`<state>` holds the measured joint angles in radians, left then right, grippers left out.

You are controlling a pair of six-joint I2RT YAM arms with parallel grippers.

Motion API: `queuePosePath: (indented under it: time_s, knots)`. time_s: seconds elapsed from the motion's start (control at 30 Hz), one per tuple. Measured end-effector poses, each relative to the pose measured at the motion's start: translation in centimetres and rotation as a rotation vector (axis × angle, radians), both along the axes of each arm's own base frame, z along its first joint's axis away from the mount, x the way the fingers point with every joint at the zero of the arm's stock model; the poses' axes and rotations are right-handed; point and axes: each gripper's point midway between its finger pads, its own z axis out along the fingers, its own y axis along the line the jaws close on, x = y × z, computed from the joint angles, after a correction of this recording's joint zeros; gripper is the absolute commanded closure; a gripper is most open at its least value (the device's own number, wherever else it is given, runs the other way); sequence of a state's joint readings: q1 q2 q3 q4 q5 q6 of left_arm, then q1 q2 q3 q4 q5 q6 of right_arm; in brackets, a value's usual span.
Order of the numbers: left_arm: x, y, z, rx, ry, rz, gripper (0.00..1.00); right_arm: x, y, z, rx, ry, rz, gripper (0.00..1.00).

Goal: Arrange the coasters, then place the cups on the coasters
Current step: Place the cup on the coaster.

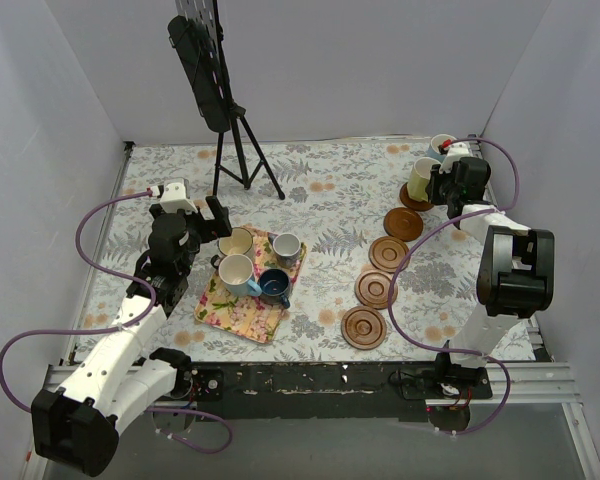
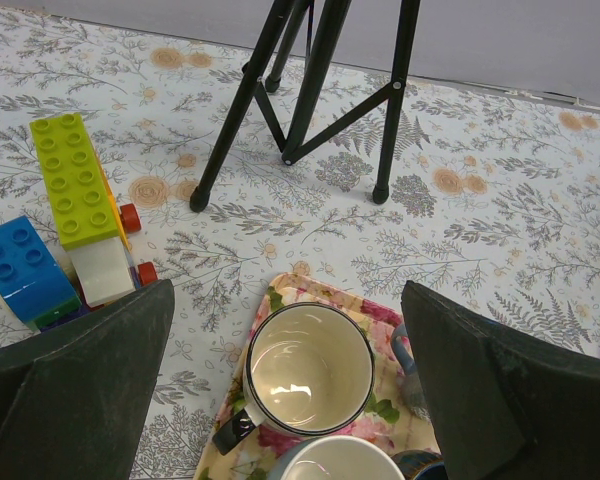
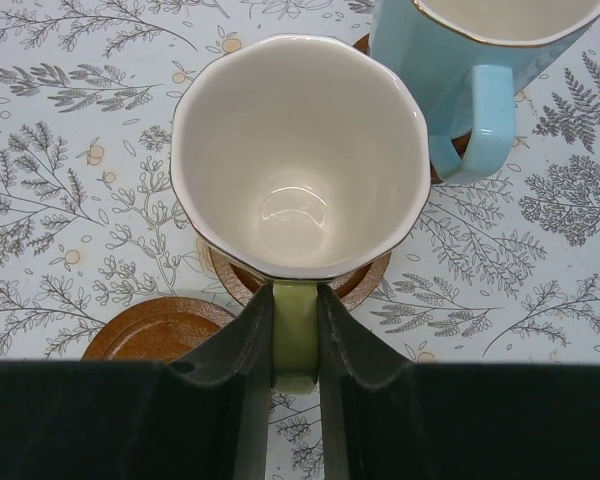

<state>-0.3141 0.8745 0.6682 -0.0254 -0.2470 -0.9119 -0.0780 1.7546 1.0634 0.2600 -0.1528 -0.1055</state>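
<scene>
While seemingly on coaster (image 3: pixel 358 283), green cup (image 3: pixel 298 150) in right tool (image 3: pixel 295 312)

Nothing to read here: no lettering, label, brand, number or sign can be made out in any of the three views.
</scene>
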Motion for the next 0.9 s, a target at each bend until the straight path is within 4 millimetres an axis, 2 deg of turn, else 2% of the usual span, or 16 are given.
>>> queuePosePath:
  time_s: [0.6,0.73,0.83,0.9]
  knots:
    - [0.0,0.0,-0.01,0.0,0.0,0.0,0.02,-0.2,-0.46,-0.08,-0.034,0.008,-0.006,0.98]
    - [0.0,0.0,-0.01,0.0,0.0,0.0,0.02,-0.22,-0.46,-0.12,-0.034,0.009,-0.006,0.73]
    - [0.0,0.01,-0.01,0.0,0.0,0.0,0.02,-0.22,-0.47,-0.11,-0.034,0.01,-0.006,0.63]
    - [0.0,0.0,-0.01,0.0,0.0,0.0,0.02,-0.2,-0.49,-0.08,-0.035,0.008,-0.007,0.6]
